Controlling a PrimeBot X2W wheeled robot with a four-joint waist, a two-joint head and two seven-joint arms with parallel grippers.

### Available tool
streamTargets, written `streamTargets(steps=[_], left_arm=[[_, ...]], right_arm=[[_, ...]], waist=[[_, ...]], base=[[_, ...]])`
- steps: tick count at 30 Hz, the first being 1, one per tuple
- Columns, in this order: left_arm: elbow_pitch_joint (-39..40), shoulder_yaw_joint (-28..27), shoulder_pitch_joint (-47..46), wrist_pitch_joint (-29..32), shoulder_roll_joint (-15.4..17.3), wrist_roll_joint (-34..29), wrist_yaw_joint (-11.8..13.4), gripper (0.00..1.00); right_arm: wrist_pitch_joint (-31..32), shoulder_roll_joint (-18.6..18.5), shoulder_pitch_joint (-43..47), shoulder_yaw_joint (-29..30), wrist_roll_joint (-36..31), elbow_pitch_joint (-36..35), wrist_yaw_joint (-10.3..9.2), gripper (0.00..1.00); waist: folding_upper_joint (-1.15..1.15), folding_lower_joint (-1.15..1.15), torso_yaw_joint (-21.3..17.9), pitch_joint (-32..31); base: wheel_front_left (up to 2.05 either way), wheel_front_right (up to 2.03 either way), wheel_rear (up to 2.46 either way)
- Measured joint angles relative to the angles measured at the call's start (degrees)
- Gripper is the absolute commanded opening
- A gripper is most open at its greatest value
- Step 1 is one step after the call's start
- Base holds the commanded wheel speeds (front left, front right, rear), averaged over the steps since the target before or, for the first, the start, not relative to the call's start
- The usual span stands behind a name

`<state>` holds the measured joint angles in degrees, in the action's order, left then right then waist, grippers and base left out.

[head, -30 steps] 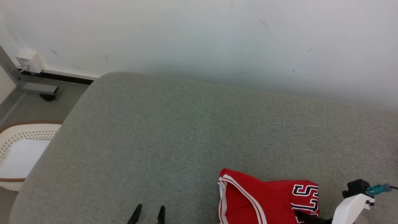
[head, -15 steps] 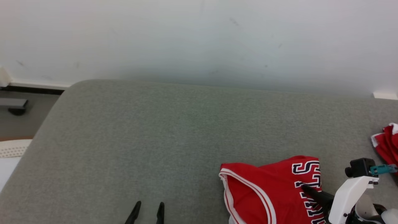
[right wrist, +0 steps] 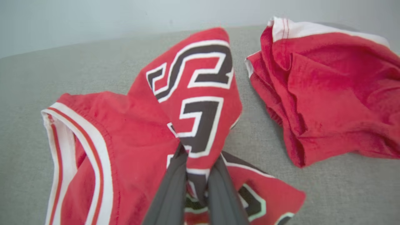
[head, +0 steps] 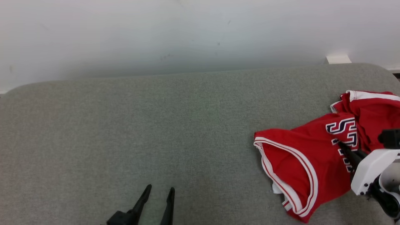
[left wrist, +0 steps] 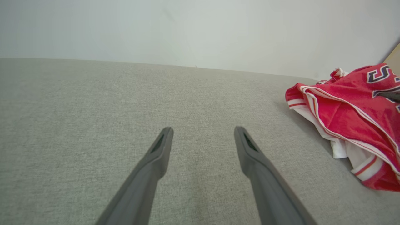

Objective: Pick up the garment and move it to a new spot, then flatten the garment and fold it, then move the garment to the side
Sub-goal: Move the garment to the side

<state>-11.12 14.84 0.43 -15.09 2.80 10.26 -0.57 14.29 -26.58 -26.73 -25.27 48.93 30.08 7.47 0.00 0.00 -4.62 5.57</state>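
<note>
Garment [head: 297,162], a red jersey with white trim, is lying crumpled on the right part of the grey cushion [head: 140,131], which is spreading across most of the head view below a pale wall [head: 187,31]. A second red heap [right wrist: 328,93] is sitting just beside it at the far right; you cannot tell from these views whether it is joined to it. Your right gripper [right wrist: 200,162] is pinching the lettered fold [right wrist: 200,93], its two fingers drawn together on the cloth, and the fold is standing up in a peak. Your left gripper [left wrist: 203,131] is hovering with its fingers apart over bare cushion, well clear of the cloth. For the lift, you are advised to be raising slowly and checking that the pinch is carrying more than one thin layer, since the trimmed armhole is hanging loose and could be dragging. Keep the carry heading toward the open cushion to the left. Against the frame of a second ago, the head camera is now facing further right, so more of the heap is showing; the right fingers, then apart, are now gripping.
</note>
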Motion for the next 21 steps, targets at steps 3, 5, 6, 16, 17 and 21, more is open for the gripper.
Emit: streamTargets(steps=[3,5,6,16,17,21], left_arm=[[-0.20,0.62,-1.24,0.00,0.00,-0.04,-0.44,1.00],[-0.36,0.87,-2.30,0.00,-0.01,-0.12,-0.43,1.00],[-0.36,0.86,-2.72,0.00,0.00,-0.13,-0.42,1.00],[-0.10,0.05,-3.69,0.00,0.01,-0.32,-0.44,1.00],[-0.02,-0.03,-3.69,0.00,0.00,-0.41,-0.47,1.00],[0.01,-0.35,-3.67,0.00,0.01,-0.73,-0.51,1.00]], right_arm=[[-3.56,0.78,-4.08,0.14,-2.58,3.05,0.00,0.00],[-5.12,0.69,-7.22,0.54,-3.93,5.21,0.01,0.00],[-5.67,0.62,-8.73,0.83,-4.41,6.16,0.01,0.00],[-5.31,-4.79,-18.96,5.70,-6.09,16.50,0.02,0.00],[-4.98,-5.45,-19.57,6.21,-6.22,17.57,0.02,0.00],[-3.36,-6.35,-20.63,8.00,-8.57,22.26,0.03,0.27]], waist=[[0.00,0.00,-0.07,1.58],[0.00,0.00,0.47,2.50],[0.00,0.00,0.90,2.90],[0.00,0.00,4.67,6.76],[0.00,0.00,4.85,7.00],[0.00,0.00,4.94,7.28]], base=[[0.00,0.00,0.00],[0.00,0.00,0.00],[0.00,0.00,0.00],[0.00,0.00,0.00],[0.00,0.00,0.00],[0.00,0.00,0.00]])
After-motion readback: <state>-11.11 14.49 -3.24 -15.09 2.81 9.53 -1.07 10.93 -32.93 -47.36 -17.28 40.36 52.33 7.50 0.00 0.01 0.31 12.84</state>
